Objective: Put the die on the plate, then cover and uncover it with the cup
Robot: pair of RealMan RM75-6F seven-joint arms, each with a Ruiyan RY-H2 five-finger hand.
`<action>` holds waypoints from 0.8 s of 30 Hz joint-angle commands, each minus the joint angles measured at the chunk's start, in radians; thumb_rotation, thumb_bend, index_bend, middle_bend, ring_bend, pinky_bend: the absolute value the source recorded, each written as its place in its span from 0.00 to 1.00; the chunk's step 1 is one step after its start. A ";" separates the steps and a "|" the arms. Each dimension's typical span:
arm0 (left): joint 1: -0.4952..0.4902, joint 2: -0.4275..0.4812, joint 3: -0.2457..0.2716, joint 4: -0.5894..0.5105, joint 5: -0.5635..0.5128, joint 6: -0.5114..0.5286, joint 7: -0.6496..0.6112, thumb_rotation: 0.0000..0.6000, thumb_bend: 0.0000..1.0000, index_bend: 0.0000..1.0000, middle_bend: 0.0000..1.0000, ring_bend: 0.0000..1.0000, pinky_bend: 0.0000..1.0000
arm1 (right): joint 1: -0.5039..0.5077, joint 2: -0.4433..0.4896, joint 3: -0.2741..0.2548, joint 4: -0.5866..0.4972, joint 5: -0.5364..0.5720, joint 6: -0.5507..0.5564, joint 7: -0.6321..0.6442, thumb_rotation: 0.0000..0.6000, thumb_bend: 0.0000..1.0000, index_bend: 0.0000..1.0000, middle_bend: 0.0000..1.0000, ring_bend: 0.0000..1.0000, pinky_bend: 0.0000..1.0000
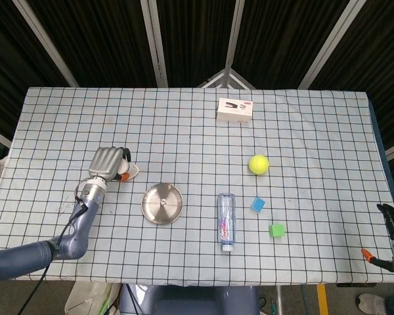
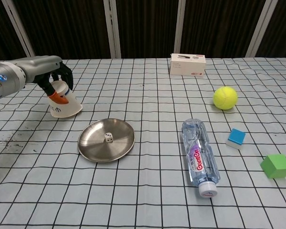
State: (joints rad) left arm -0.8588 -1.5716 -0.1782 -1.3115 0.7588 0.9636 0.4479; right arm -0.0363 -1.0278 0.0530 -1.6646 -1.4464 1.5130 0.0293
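A small white die (image 2: 108, 138) lies uncovered near the middle of the round metal plate (image 2: 93, 149) (image 1: 152, 211). To the plate's left, my left hand (image 2: 56, 78) (image 1: 108, 162) grips the white paper cup (image 2: 65, 103) (image 1: 129, 172), held upside down and tilted, its rim low over the tablecloth; whether it touches the cloth I cannot tell. Only part of my right hand (image 1: 393, 216) shows at the table's far right edge in the head view, with nothing seen in it.
A water bottle (image 2: 199, 157) lies right of the plate. Further right are a blue block (image 2: 236, 138), a green cube (image 2: 276, 166) and a tennis ball (image 2: 225, 97). A white box (image 2: 187, 64) stands at the back.
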 commanded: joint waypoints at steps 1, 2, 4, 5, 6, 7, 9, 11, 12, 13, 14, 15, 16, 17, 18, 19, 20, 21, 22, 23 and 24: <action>-0.002 0.000 -0.012 -0.013 -0.028 -0.009 0.020 1.00 0.44 0.54 0.44 0.41 0.51 | 0.001 0.000 0.000 0.001 0.000 -0.001 0.001 1.00 0.13 0.13 0.14 0.10 0.02; -0.001 0.001 -0.014 -0.017 -0.030 -0.008 0.019 1.00 0.44 0.54 0.44 0.42 0.52 | 0.001 0.000 0.000 0.001 0.000 -0.001 0.001 1.00 0.13 0.13 0.14 0.10 0.02; 0.003 0.006 -0.022 -0.030 -0.037 -0.006 0.014 1.00 0.44 0.54 0.44 0.42 0.52 | 0.001 0.000 -0.001 0.001 -0.002 -0.001 0.001 1.00 0.13 0.13 0.14 0.10 0.02; 0.005 0.010 -0.026 -0.039 -0.044 -0.006 0.012 1.00 0.44 0.54 0.45 0.43 0.53 | 0.001 -0.001 -0.001 0.000 -0.003 -0.001 0.000 1.00 0.13 0.13 0.14 0.10 0.02; 0.006 0.014 -0.028 -0.045 -0.048 -0.006 0.014 1.00 0.44 0.54 0.45 0.43 0.53 | 0.001 -0.001 -0.001 0.000 -0.003 -0.001 0.000 1.00 0.13 0.13 0.14 0.10 0.02; 0.007 0.019 -0.028 -0.052 -0.054 -0.006 0.020 1.00 0.44 0.54 0.45 0.43 0.53 | 0.001 -0.001 -0.001 0.000 -0.003 -0.001 -0.001 1.00 0.13 0.13 0.14 0.10 0.02; 0.008 0.029 -0.025 -0.063 -0.065 -0.003 0.035 1.00 0.44 0.54 0.45 0.43 0.53 | 0.001 -0.001 -0.001 -0.001 -0.004 0.000 -0.002 1.00 0.13 0.13 0.14 0.10 0.02; 0.010 0.038 -0.022 -0.074 -0.080 -0.002 0.050 1.00 0.44 0.54 0.46 0.43 0.53 | 0.001 -0.002 -0.001 -0.001 -0.004 0.000 -0.003 1.00 0.13 0.13 0.14 0.10 0.02; 0.011 0.043 -0.021 -0.079 -0.089 -0.003 0.057 1.00 0.44 0.54 0.46 0.43 0.53 | 0.001 -0.002 -0.002 -0.002 -0.005 0.000 -0.003 1.00 0.13 0.13 0.14 0.10 0.02; 0.012 0.046 -0.020 -0.083 -0.096 -0.004 0.061 1.00 0.44 0.54 0.46 0.43 0.53 | 0.001 -0.001 -0.002 -0.003 -0.006 0.001 -0.004 1.00 0.13 0.13 0.14 0.10 0.02; 0.013 0.048 -0.018 -0.084 -0.100 -0.005 0.064 1.00 0.44 0.54 0.46 0.43 0.53 | 0.001 -0.001 -0.002 -0.003 -0.006 0.001 -0.004 1.00 0.13 0.13 0.14 0.10 0.02; 0.014 0.052 -0.016 -0.086 -0.107 -0.007 0.070 1.00 0.44 0.54 0.46 0.43 0.53 | 0.001 -0.001 -0.002 -0.004 -0.007 0.001 -0.005 1.00 0.13 0.13 0.14 0.10 0.02; 0.015 0.054 -0.014 -0.087 -0.112 -0.007 0.073 1.00 0.44 0.54 0.46 0.43 0.53 | 0.001 -0.001 -0.003 -0.004 -0.009 0.001 -0.004 1.00 0.13 0.13 0.14 0.10 0.02; 0.016 0.055 -0.014 -0.087 -0.115 -0.007 0.075 1.00 0.44 0.54 0.46 0.43 0.53 | 0.002 -0.002 -0.003 -0.003 -0.010 0.001 -0.003 1.00 0.13 0.13 0.14 0.10 0.02; 0.017 0.055 -0.012 -0.085 -0.116 -0.006 0.075 1.00 0.44 0.54 0.46 0.43 0.53 | 0.002 -0.003 -0.004 -0.002 -0.010 0.000 -0.003 1.00 0.13 0.13 0.14 0.10 0.02; 0.018 0.055 -0.011 -0.084 -0.116 -0.007 0.077 1.00 0.44 0.54 0.46 0.43 0.53 | 0.002 -0.003 -0.003 -0.002 -0.010 0.000 -0.005 1.00 0.13 0.13 0.14 0.10 0.02; 0.018 0.056 -0.008 -0.081 -0.115 -0.008 0.079 1.00 0.44 0.54 0.45 0.43 0.53 | 0.003 -0.004 -0.003 -0.002 -0.007 -0.003 -0.008 1.00 0.13 0.13 0.14 0.10 0.02; 0.018 0.055 -0.006 -0.079 -0.112 -0.008 0.081 1.00 0.44 0.53 0.45 0.43 0.53 | 0.004 -0.004 -0.002 -0.003 -0.004 -0.005 -0.009 1.00 0.13 0.13 0.14 0.10 0.02; 0.018 0.055 -0.004 -0.077 -0.109 -0.008 0.083 1.00 0.44 0.51 0.43 0.42 0.53 | 0.003 -0.004 -0.002 -0.003 -0.002 -0.006 -0.009 1.00 0.13 0.13 0.14 0.10 0.02; 0.018 0.054 -0.001 -0.074 -0.105 -0.009 0.084 1.00 0.44 0.49 0.41 0.41 0.53 | 0.003 -0.004 -0.002 -0.003 0.000 -0.006 -0.009 1.00 0.13 0.13 0.14 0.10 0.02; 0.018 0.053 0.001 -0.073 -0.103 -0.012 0.084 1.00 0.43 0.45 0.38 0.40 0.53 | 0.003 -0.004 -0.002 -0.003 0.000 -0.006 -0.010 1.00 0.13 0.13 0.14 0.10 0.02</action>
State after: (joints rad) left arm -0.8409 -1.5179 -0.1791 -1.3855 0.6547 0.9536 0.5314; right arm -0.0331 -1.0320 0.0511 -1.6671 -1.4459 1.5072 0.0198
